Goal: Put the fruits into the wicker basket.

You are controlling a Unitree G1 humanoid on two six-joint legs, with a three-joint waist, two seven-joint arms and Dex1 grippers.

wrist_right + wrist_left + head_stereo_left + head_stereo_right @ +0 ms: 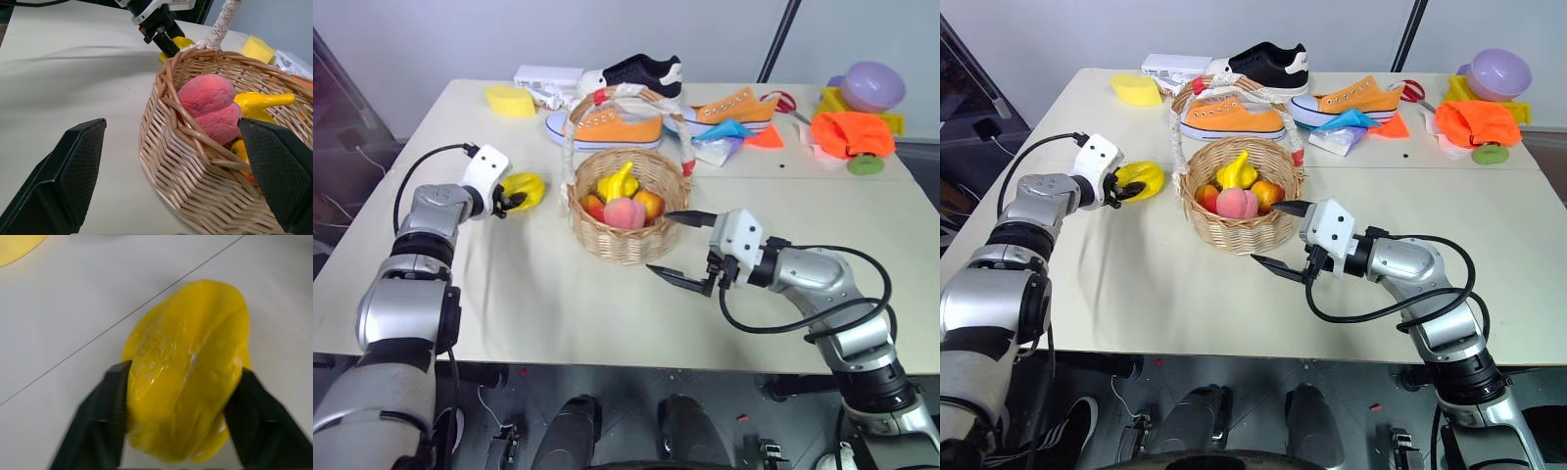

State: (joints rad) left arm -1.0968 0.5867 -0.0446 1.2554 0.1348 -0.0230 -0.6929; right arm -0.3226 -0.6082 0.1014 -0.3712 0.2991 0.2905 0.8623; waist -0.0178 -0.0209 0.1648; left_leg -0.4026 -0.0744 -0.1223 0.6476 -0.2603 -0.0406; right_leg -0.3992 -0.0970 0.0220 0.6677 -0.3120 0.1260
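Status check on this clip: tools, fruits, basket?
Left tool shut on lumpy yellow fruit, on the table. Right tool open beside round wicker basket. Pink peach already inside. Nothing in the way.

A: How is the lighting?
B: Bright, even, from overhead; soft shadows fall under the gripper (677,246) onto the pale desk (538,294).
A: Any blur?
B: The close yellow fruit (188,369) looks soft, with faint glare.
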